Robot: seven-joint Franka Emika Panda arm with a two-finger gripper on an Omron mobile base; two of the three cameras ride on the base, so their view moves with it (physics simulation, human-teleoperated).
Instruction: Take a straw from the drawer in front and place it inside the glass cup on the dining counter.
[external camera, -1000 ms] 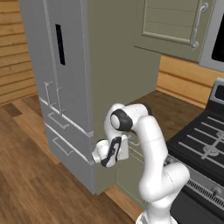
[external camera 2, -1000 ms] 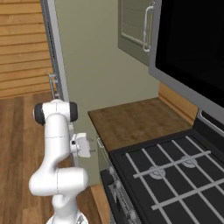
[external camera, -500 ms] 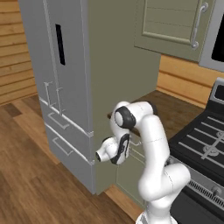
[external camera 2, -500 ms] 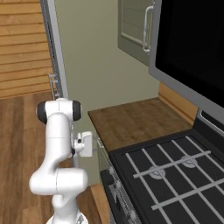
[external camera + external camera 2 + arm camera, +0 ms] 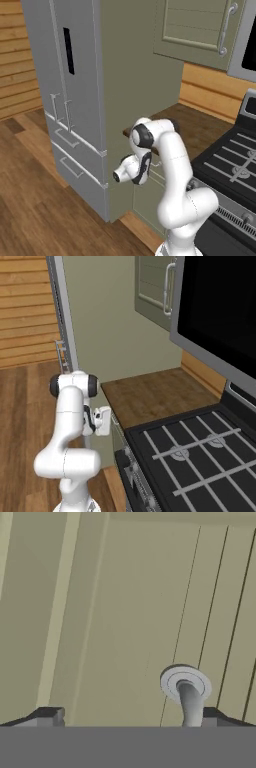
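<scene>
Gripper point(image 5: 125, 719) close against the sage-green front of the drawer point(image 5: 125, 612), fingers spread wide; the drawer's handle between them; the right fingertip point(image 5: 212, 716) sits just beside the silver handle point(image 5: 186, 692) where its post meets the panel on a round base; the hand seems set low and level with the panel so the fingers can close round the bar, my reading, not yet done.

From the left base camera the arm folds down and inward, wrist point(image 5: 131, 170) tucked under the edge of the dark wood countertop point(image 5: 200, 127); this bent pose probably serves to face the cabinet front squarely for a straight pull.

Drawer looks shut, front flush with the cabinet face; straw presumably inside, unseen; glass cup and dining counter likewise unseen.

Farther right, the black stove point(image 5: 200, 456) with its grates; farther left, the grey fridge point(image 5: 70, 100); above, a wall cabinet point(image 5: 200, 25) with a long handle.
</scene>
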